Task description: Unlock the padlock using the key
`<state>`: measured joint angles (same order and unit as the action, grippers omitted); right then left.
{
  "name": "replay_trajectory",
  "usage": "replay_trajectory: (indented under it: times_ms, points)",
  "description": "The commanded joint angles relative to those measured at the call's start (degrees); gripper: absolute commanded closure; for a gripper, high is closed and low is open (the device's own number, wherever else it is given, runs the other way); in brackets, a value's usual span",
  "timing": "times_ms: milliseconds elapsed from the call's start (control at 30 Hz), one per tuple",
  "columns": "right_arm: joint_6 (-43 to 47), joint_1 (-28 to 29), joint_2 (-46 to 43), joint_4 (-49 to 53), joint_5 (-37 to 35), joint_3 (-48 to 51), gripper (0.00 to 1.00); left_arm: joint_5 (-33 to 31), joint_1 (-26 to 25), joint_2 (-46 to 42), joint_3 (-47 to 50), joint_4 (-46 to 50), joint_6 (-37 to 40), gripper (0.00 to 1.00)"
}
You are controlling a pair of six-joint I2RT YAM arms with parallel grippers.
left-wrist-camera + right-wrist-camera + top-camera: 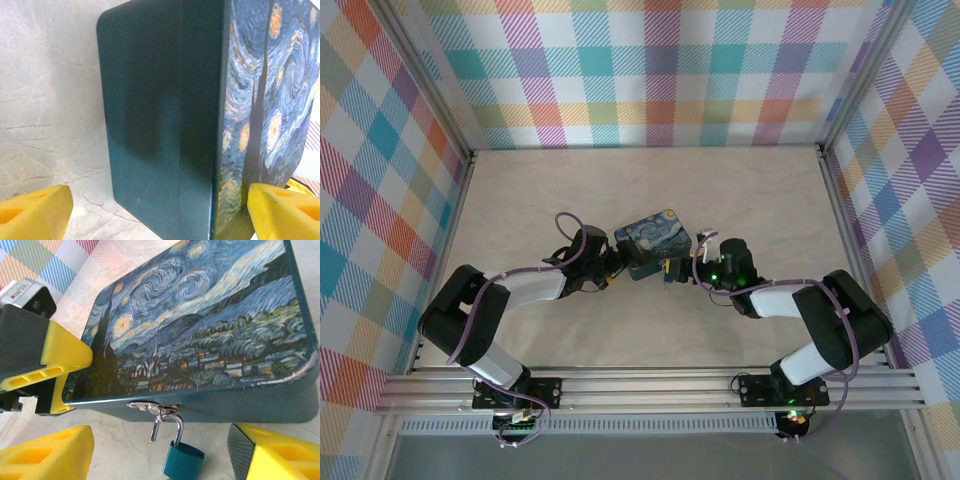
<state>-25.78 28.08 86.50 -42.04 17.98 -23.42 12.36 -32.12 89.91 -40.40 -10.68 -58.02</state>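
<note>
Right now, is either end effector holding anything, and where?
Nothing is gripped. The right end effector stands open around the padlock hanging from the hasp on the tin. The left end effector straddles the tin's corner, one finger on its lid, the other apart.

We are looking at a pale, faintly veined tabletop (640,190), and pastel plaid walls (660,70) are enclosing it on three sides. Aluminium posts (425,75) are framing the corners; silver rails (650,385) are running along the near edge under even light.
</note>
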Motion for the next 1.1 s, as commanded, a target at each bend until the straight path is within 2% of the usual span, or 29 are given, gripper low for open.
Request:
replay_trajectory:
  times_ms: [0,333,1067]
  points:
    - [1.3,-0.4,0.3,-0.3,2.5,0.9,0.33,-1.4,-0.1,-0.7,1.0,3.1,0.5,0.11]
    - [2.2,-0.3,4.4,0.9,4.3,-1.5,0.5,-1.2,-0.1,-0.6,0.6,3.2,0.4,0.11]
    - [2.5,-0.3,10.6,-0.5,5.8,-5.0,0.62,-1.4,-0.1,-0.9,0.4,3.8,0.4,0.11]
